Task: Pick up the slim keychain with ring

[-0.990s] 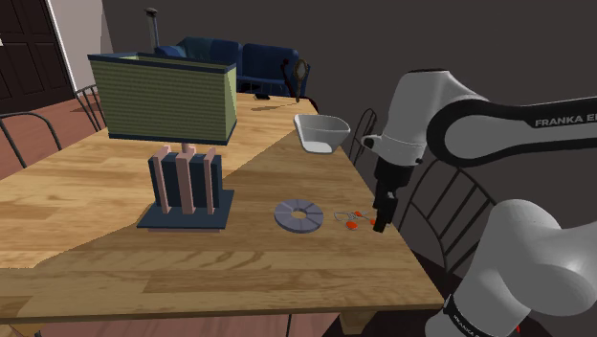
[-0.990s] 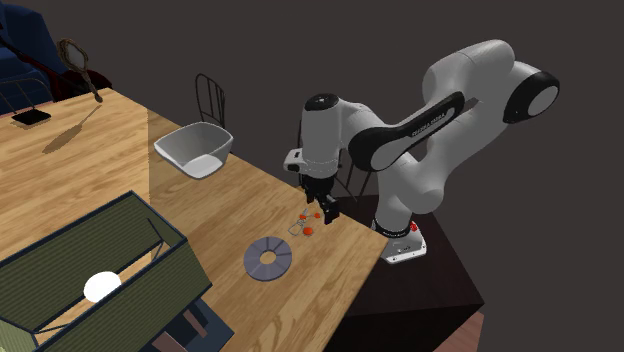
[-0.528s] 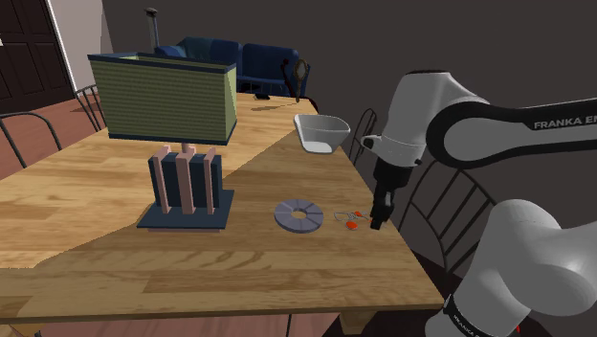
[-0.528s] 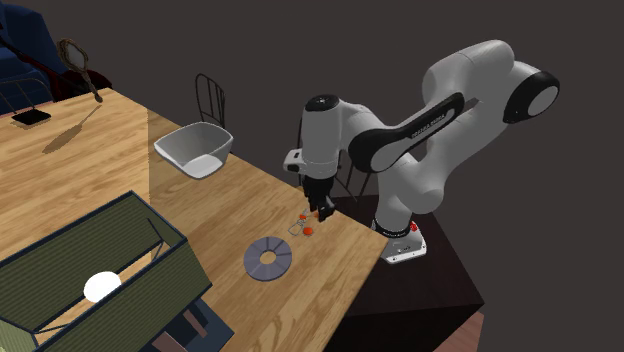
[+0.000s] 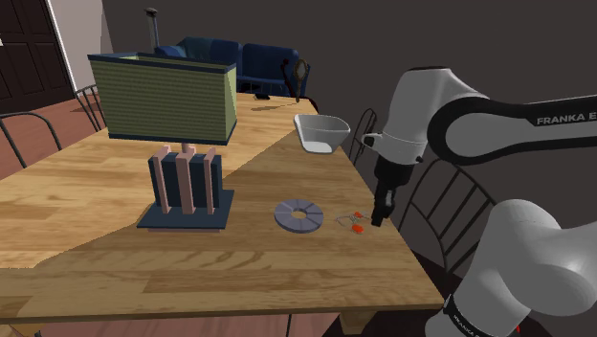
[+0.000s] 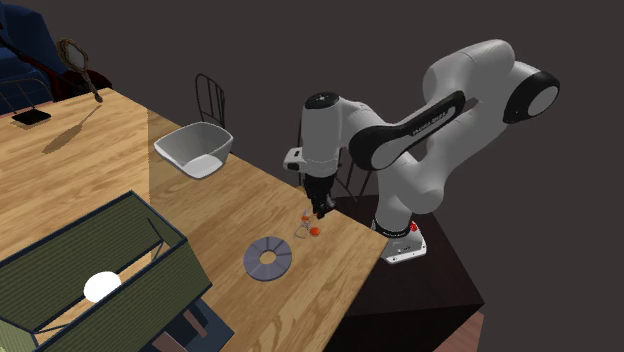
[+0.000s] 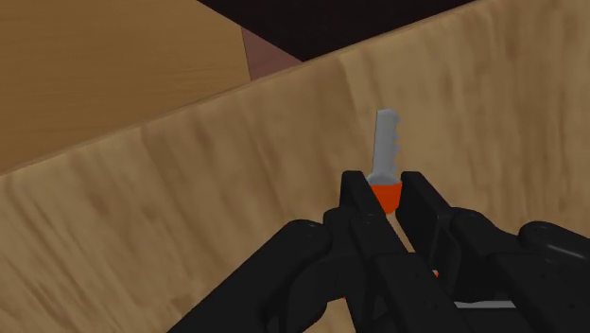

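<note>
Keychain [image 7: 388, 142]: the wrist view shows the gripper [image 7: 384, 187] clamped on its orange cap, while the shoulder view adds its thin ring [image 5: 341, 219]. The arm [image 5: 517, 129] reads "FRANKA E".

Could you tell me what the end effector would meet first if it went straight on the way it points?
The end effector points down at the wooden tabletop; the keychain clasped between its fingers, blade foremost, would likely touch it first.

White arm [image 6: 478, 72], black pincer [image 6: 320, 212]
</note>
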Robot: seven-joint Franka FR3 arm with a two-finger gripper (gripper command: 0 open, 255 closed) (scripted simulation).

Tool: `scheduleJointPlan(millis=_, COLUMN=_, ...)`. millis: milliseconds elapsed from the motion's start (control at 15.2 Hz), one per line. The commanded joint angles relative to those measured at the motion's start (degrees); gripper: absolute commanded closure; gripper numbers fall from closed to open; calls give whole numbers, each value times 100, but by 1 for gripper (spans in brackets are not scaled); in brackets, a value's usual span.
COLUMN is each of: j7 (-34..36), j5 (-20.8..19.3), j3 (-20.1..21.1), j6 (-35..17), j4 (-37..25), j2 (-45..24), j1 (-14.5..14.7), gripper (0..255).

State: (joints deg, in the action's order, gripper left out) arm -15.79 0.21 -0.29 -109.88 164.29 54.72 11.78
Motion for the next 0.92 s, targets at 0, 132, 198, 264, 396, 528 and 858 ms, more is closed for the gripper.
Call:
scheduleJointPlan(millis=0, j7=-3, j5=0, j3=-4, j6=168, j4=-119, j2=28, j1=-1, gripper=255)
scheduleJointPlan(millis=132, j7=-1, j5=0, j3=-3, j6=336, j4=-262, j2=52, j1=-1, gripper=255)
scheduleJointPlan(millis=198, j7=-1, j5=0, j3=-3, j6=418, j4=-336, j2=61, j1=-1, gripper=255)
scheduleJointPlan(millis=264, j7=0, j5=0, j3=-3, j6=499, j4=-410, j2=67, j1=-1, gripper=255)
scheduleJointPlan(millis=396, j7=1, j5=0, j3=-2, j6=657, j4=-560, j2=76, j1=0, gripper=255)
scheduleJointPlan(millis=528, j7=2, j5=0, j3=-2, j6=812, j4=-713, j2=77, j1=0, gripper=255)
scheduleJointPlan(millis=858, j7=3, j5=1, j3=-1, j6=1049, j4=-961, j2=67, j1=1, gripper=255)
